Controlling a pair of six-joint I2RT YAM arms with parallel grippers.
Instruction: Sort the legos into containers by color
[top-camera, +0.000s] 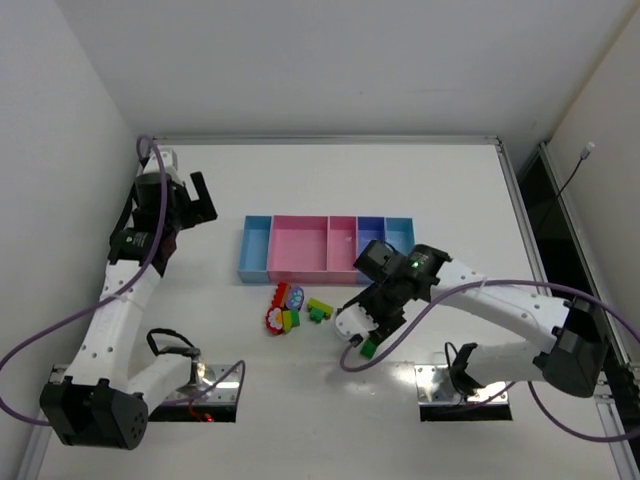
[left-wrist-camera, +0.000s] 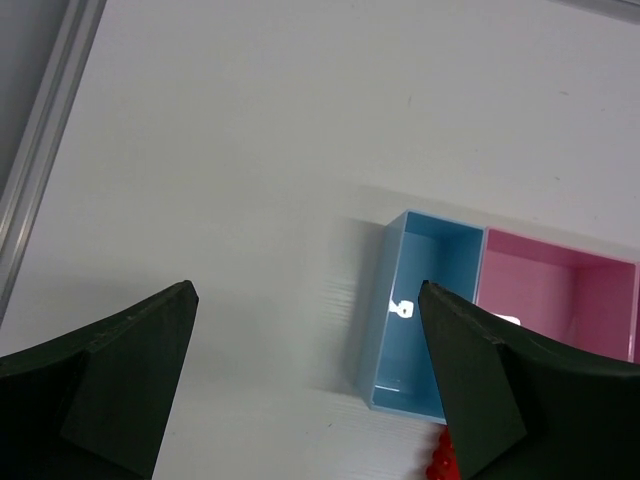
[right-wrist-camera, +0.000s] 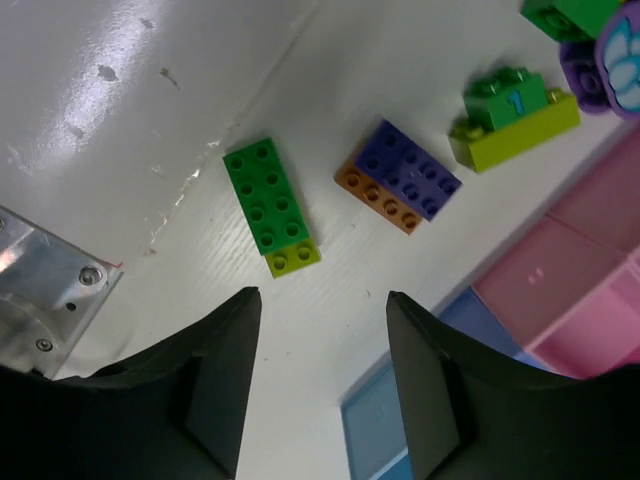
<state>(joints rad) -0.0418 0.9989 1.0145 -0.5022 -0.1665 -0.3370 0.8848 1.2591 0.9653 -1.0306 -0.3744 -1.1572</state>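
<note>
Green brick with a little lime brick butted against its end lies on the white worktop, on the near side of the containers. It's right under the right claw, whose fingers are spread with nothing between them.

From the top camera that arm covers most of this spot, so only a green corner peeks out. The purple-on-orange brick, between the green one and the containers, is hidden there completely.

The right wrist view crops a purple rounded piece and another green bit at its top edge. The pale print on the purple one is too cut off to read. Only legible marking: a blue "1" on the green-on-lime stack.

Rest of the legos sit bunched just in front of the wide pink bin, too small to sort out by shape.

Left claw hangs wide open off the light blue end bin of the containers, holding nothing. A red scrap is clipped by the bottom edge of its view.
</note>
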